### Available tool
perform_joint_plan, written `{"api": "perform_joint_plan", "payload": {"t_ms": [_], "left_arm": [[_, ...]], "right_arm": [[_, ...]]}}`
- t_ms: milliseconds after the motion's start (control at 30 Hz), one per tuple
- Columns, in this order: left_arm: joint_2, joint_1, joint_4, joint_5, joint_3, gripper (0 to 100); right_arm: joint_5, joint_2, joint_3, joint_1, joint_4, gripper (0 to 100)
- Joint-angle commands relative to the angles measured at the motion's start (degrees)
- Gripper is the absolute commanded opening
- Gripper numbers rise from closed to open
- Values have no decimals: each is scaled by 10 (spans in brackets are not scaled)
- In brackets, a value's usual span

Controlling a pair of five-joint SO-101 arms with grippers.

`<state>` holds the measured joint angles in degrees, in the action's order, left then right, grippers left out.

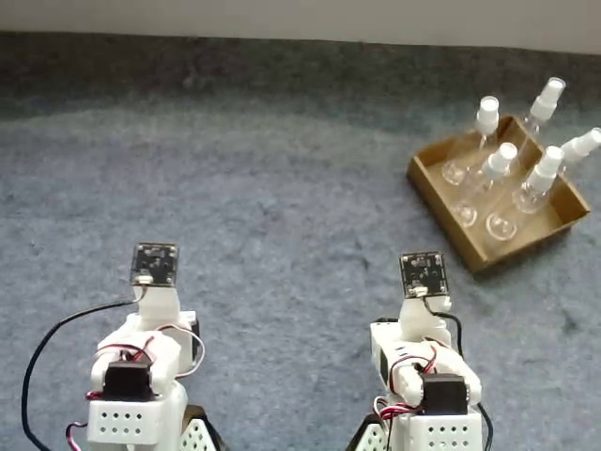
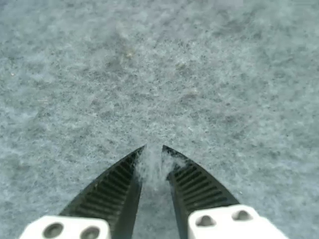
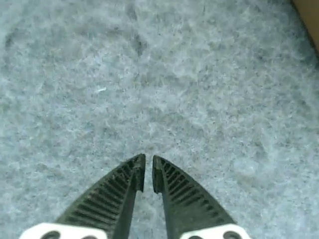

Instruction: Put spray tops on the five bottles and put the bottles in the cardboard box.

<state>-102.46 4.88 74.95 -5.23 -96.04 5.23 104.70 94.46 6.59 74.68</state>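
Several clear bottles (image 1: 490,171) with white spray tops (image 1: 487,113) stand leaning inside the cardboard box (image 1: 439,216) at the far right of the grey carpet. Both arms are folded back at the near edge, well away from the box. My left gripper (image 2: 153,147) hangs over bare carpet, its black ribbed fingers (image 2: 117,181) almost together with nothing between them. Over the carpet too, my right gripper (image 3: 148,157) is shut and holds nothing. A brown corner of the cardboard box (image 3: 310,15) shows in the right wrist view.
Grey carpet (image 1: 263,197) stretches wide and flat between the arms and the box. The left arm (image 1: 150,329) and the right arm (image 1: 423,338) sit side by side at the front, each trailing cables. A pale wall strip runs along the back.
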Motion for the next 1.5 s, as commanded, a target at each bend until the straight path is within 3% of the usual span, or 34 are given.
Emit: {"api": "perform_joint_plan", "payload": {"t_ms": [0, 500, 733, 1000, 1233, 1467], "left_arm": [[-5, -58, 4, -5, -11, 5], [-5, -57, 4, -4, -11, 5], [-5, -57, 4, -4, -11, 5], [-5, -57, 4, -4, -11, 5], [-5, 15, 4, -9, -11, 5], [-5, 17, 4, -9, -11, 5]], "right_arm": [[0, 7, 36, 1, -15, 4], [0, 7, 64, -1, -27, 4], [-1, 6, 74, -75, -29, 4], [-61, 6, 73, -80, -29, 4], [-61, 6, 73, -80, -29, 4], [-61, 6, 73, -80, -29, 4]]}}
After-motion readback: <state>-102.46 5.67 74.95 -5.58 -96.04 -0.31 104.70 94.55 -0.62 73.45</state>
